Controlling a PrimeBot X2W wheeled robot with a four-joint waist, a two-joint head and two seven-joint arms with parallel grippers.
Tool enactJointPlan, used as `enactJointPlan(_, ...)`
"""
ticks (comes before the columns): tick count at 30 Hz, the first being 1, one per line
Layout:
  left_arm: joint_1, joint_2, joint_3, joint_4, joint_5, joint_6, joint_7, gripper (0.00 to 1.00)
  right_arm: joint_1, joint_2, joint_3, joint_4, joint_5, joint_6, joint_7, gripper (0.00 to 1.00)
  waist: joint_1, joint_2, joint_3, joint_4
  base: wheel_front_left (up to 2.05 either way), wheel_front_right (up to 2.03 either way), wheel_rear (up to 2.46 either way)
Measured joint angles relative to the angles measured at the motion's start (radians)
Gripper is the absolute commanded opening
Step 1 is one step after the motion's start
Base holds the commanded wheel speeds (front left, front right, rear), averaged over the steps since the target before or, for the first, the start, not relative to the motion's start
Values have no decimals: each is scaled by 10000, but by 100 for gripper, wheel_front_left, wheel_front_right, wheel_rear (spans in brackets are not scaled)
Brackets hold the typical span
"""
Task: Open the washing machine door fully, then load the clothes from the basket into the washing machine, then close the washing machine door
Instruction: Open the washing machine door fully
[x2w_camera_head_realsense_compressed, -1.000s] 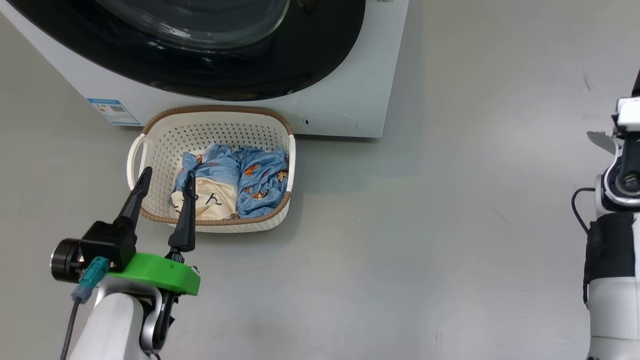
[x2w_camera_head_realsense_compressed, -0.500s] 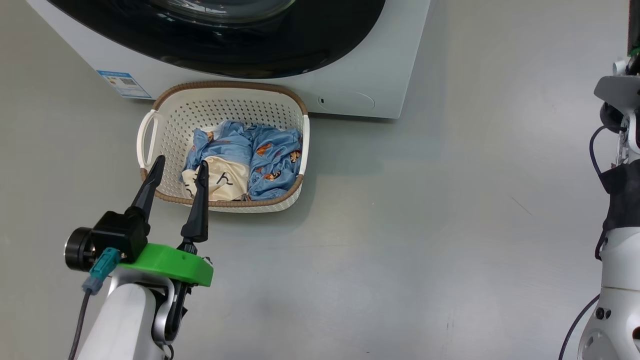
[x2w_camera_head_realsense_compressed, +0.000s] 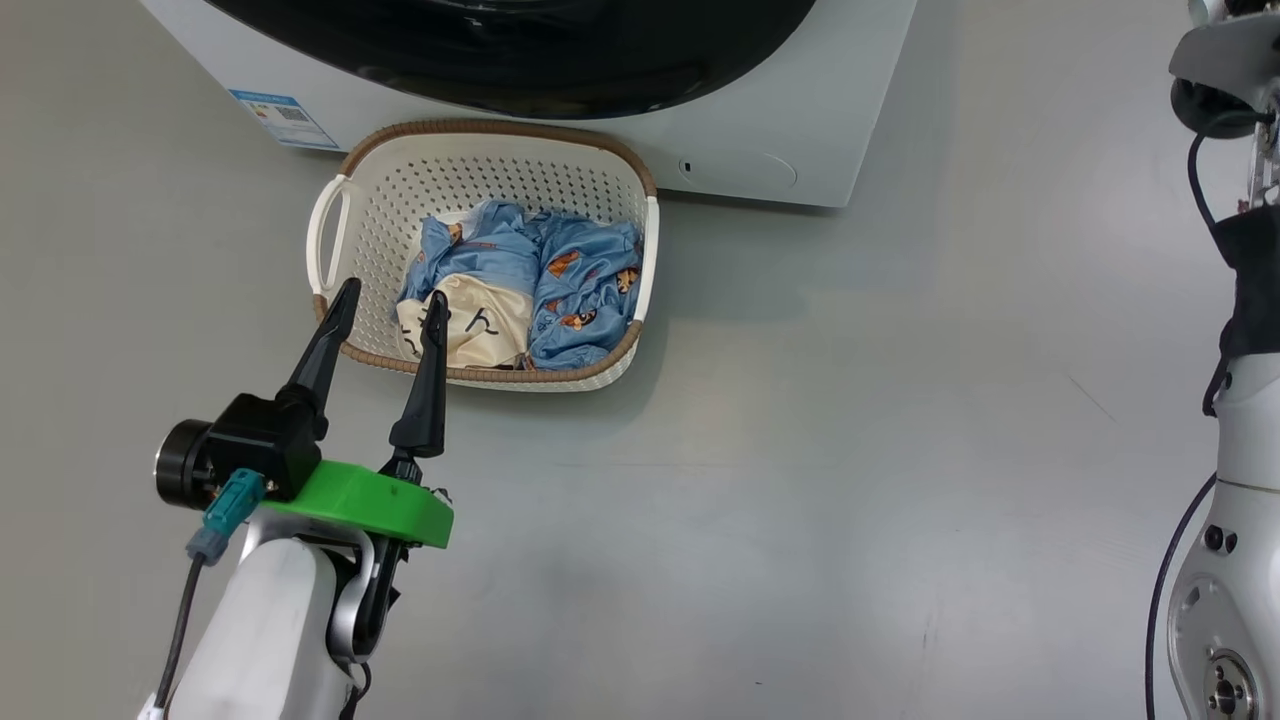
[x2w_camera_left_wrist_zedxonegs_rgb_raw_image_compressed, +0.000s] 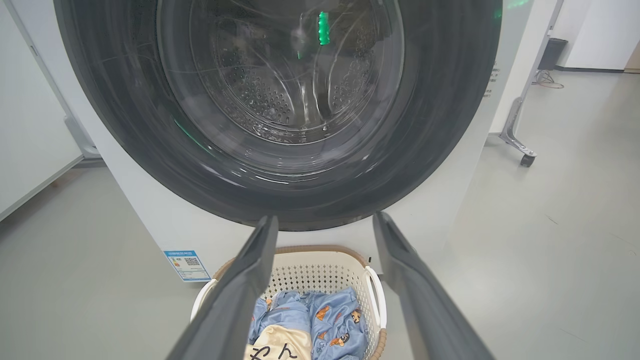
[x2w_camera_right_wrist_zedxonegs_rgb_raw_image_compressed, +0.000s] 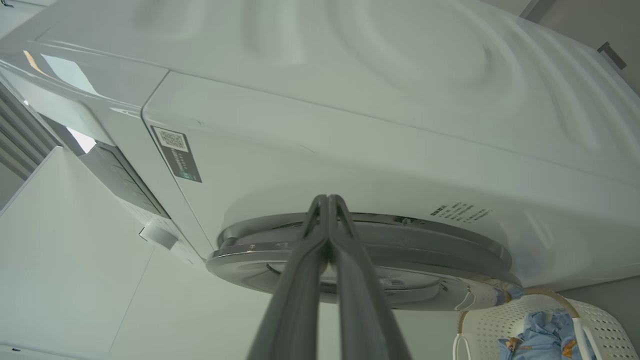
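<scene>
The washing machine (x2w_camera_head_realsense_compressed: 780, 150) stands at the top of the head view, its black washing machine door (x2w_camera_head_realsense_compressed: 520, 70) closed. In front of it sits the basket (x2w_camera_head_realsense_compressed: 370, 190) holding the clothes: a blue printed garment (x2w_camera_head_realsense_compressed: 585, 275) and a cream cloth (x2w_camera_head_realsense_compressed: 475, 325). My left gripper (x2w_camera_head_realsense_compressed: 392, 292) hovers open and empty over the basket's near rim. In the left wrist view the left gripper (x2w_camera_left_wrist_zedxonegs_rgb_raw_image_compressed: 326, 217) points at the door's glass porthole (x2w_camera_left_wrist_zedxonegs_rgb_raw_image_compressed: 285, 75), with the basket (x2w_camera_left_wrist_zedxonegs_rgb_raw_image_compressed: 310, 267) below. My right gripper (x2w_camera_right_wrist_zedxonegs_rgb_raw_image_compressed: 327, 200) is shut and empty, its tips in front of the door's edge (x2w_camera_right_wrist_zedxonegs_rgb_raw_image_compressed: 425, 245).
A blue label (x2w_camera_head_realsense_compressed: 275, 105) marks the machine's lower left corner. My pale right arm (x2w_camera_head_realsense_compressed: 1235, 470) rises along the right edge. A wheeled stand leg (x2w_camera_left_wrist_zedxonegs_rgb_raw_image_compressed: 520, 150) stands right of the machine and a white panel (x2w_camera_left_wrist_zedxonegs_rgb_raw_image_compressed: 30, 125) to its left. Grey floor (x2w_camera_head_realsense_compressed: 850, 480) spreads right of the basket.
The head camera has moved, so machine and basket sit higher and further right in the picture. The left gripper stays open over the basket's near rim.
</scene>
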Motion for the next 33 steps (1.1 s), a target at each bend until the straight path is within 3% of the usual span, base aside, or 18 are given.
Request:
enactJointPlan(11, -338, -167, -230, -201, -10, 0, 0, 100, -873, -19, 224, 284, -90, -81, 627, 0, 0, 0, 628, 407, 0, 0, 0)
enactJointPlan(33, -849, -339, -476, -244, -192, 0, 0, 100, -2023, -2, 355, 1603, 798, -92, 1227, 0, 0, -1, 1692, 1070, 0, 0, 0)
